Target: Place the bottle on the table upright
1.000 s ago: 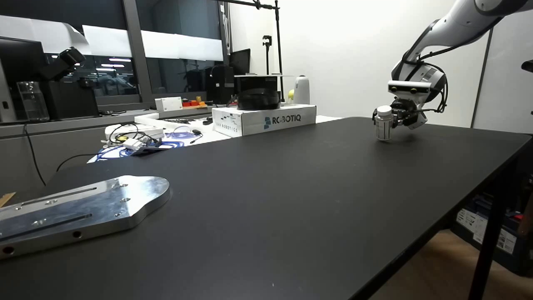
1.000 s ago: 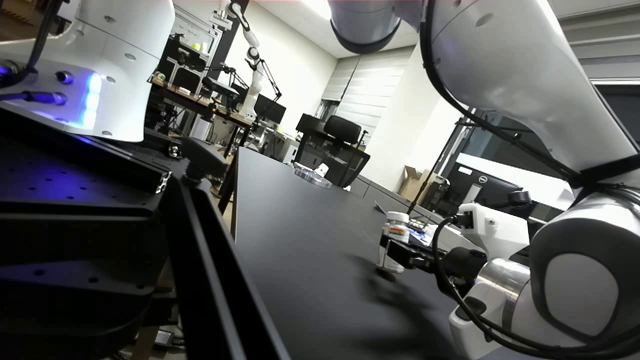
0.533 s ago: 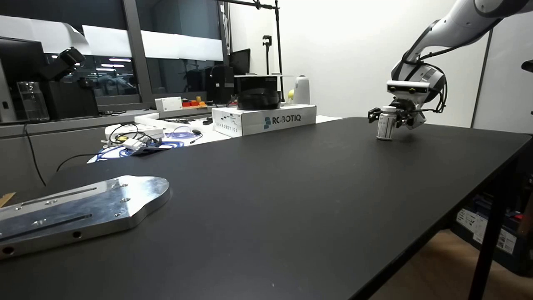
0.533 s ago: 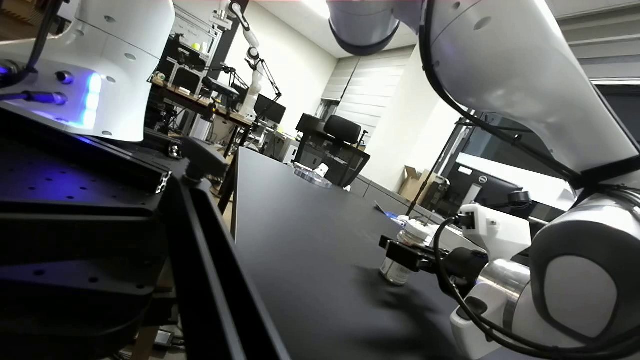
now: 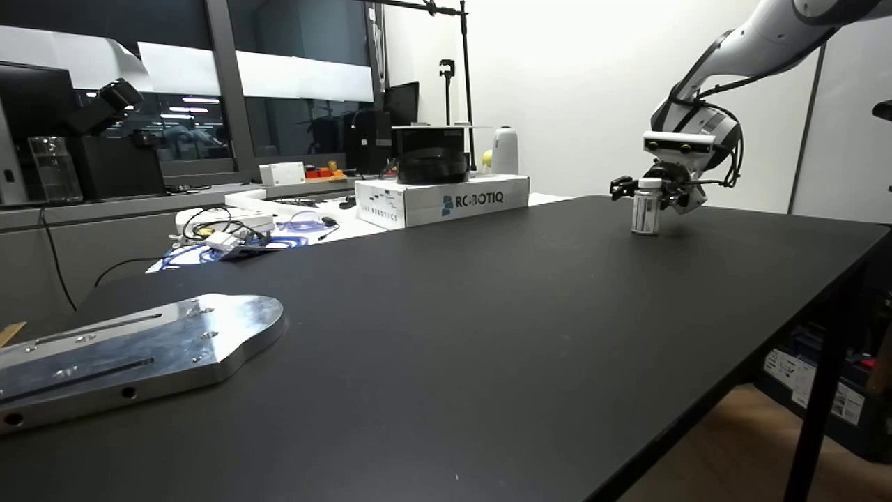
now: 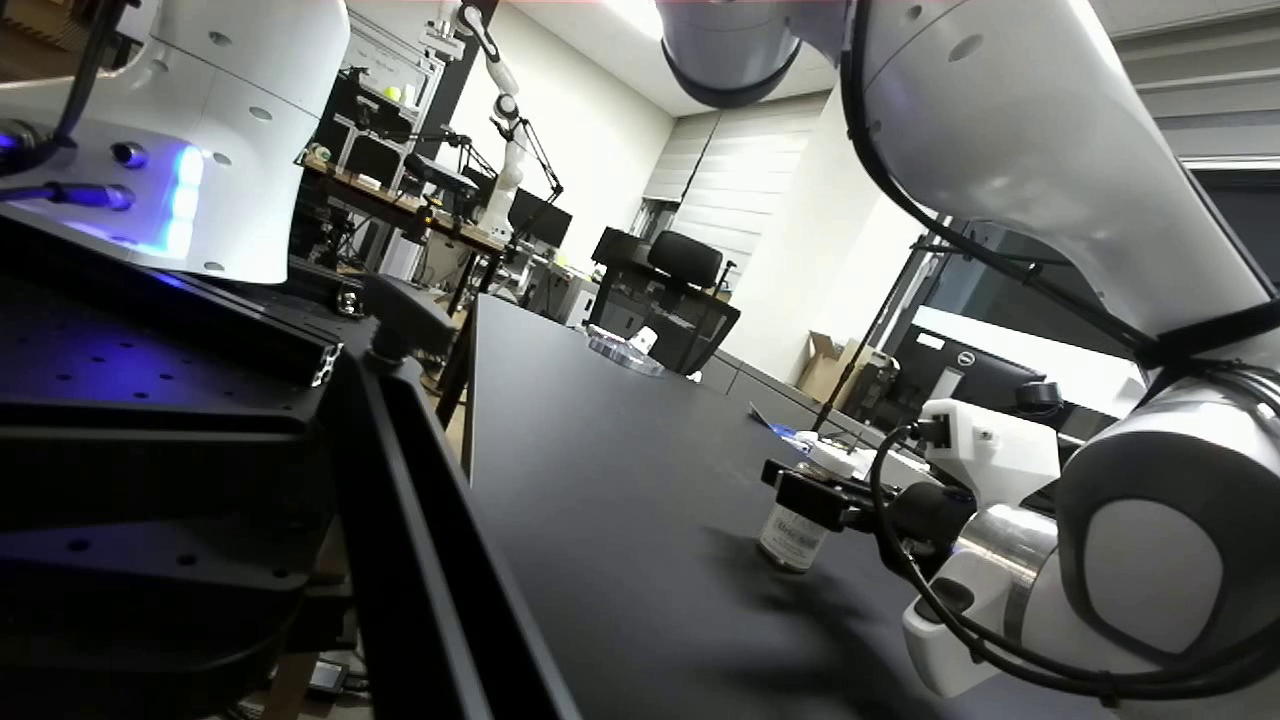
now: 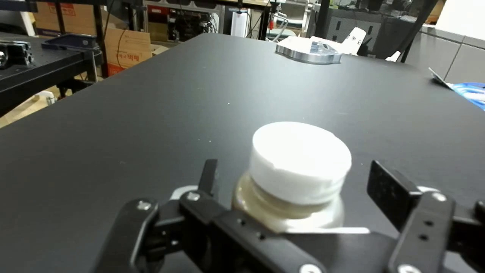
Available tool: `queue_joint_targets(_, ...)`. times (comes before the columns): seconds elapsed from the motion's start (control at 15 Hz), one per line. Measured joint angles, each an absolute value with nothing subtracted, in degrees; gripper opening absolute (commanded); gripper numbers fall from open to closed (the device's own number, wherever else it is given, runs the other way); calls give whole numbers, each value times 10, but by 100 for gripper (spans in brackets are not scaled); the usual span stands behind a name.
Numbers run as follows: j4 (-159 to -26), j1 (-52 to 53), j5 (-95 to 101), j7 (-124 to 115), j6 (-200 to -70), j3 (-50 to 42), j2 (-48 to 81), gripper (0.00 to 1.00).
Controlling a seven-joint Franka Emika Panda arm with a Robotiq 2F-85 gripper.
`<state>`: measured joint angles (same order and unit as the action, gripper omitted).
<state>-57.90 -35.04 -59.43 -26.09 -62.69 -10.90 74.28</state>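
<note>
- Location: the bottle (image 5: 644, 216) stands upright on the table (image 5: 446, 348), between the fingers (image 7: 389, 195) of the gripper (image 7: 292, 167).
- Condition: jaws apart, a gap visible either side of the cap (image 7: 301, 163); contact lower down is hidden.
- Hazard: sideways drift or wrist rotation during any withdrawal could make a finger strike the bottle and topple it.
- Hazard: closing off-centre would likely shove or tilt it.

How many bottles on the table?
1: the bottle stands upright on the table, inside the open claw. No others seen, though the arm hides some of the table.
</note>
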Motion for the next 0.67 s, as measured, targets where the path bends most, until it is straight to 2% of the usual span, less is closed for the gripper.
queue_joint_targets(0.33,-621,-338,-587,-256,-620,-112,706,100)
queue_joint_targets(0.67,-724,-313,-557,-234,-621,-129,634,100)
